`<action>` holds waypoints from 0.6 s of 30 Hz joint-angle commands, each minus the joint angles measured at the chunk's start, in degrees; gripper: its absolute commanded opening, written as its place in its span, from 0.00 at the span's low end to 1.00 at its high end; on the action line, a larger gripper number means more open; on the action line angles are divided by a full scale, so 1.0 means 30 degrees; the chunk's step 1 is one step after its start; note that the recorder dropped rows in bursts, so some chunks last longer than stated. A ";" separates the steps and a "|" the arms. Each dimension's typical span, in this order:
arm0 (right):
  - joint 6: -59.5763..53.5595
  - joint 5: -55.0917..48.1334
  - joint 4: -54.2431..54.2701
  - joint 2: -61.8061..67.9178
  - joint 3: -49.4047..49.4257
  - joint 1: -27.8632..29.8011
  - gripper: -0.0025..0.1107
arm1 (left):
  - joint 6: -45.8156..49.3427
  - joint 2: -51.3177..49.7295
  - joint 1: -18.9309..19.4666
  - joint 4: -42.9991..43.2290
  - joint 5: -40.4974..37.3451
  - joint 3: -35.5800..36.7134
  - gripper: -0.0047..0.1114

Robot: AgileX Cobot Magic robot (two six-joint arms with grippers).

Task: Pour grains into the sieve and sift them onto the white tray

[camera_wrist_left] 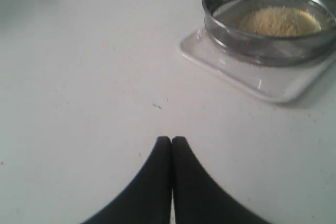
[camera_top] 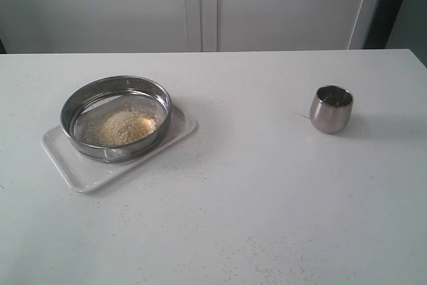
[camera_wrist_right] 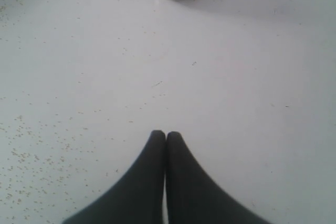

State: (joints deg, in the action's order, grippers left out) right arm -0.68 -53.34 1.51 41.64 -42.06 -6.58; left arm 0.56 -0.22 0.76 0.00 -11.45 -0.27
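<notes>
Exterior view: the sieve (camera_top: 115, 154) sits on the white tray (camera_top: 80, 171), left on the surface (camera_top: 267, 198), the grains (camera_top: 123, 127) heaped inside; a steel cup (camera_top: 331, 109) stands well right; left wrist view: left fingers (camera_wrist_left: 152, 182) pressed together, apart from the sieve; right wrist view: right fingers (camera_wrist_right: 147, 182) pressed together, apart from the cup.

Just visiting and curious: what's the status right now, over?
Left gripper shut, empty; right gripper shut, empty. Grains piled in sieve on white tray. Steel cup upright, apart. Nothing in the way.
</notes>
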 commanded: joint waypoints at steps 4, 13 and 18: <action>0.0010 0.0079 0.0066 -0.0106 0.0143 0.0103 0.02 | -0.0188 0.0073 0.0024 0.0111 0.2762 0.0090 0.04; 0.0010 0.0079 0.0066 -0.0106 0.0143 0.0103 0.02 | -0.0188 0.0073 0.0024 0.0111 0.4978 0.0090 0.04; 0.0010 0.0079 0.0066 -0.0106 0.0143 0.0103 0.02 | -0.0188 0.0073 0.0024 0.0000 0.5304 0.0090 0.04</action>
State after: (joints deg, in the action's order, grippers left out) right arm -0.68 -53.34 1.51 41.64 -42.06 -6.58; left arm 0.56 -0.22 0.76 0.00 2.80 -0.27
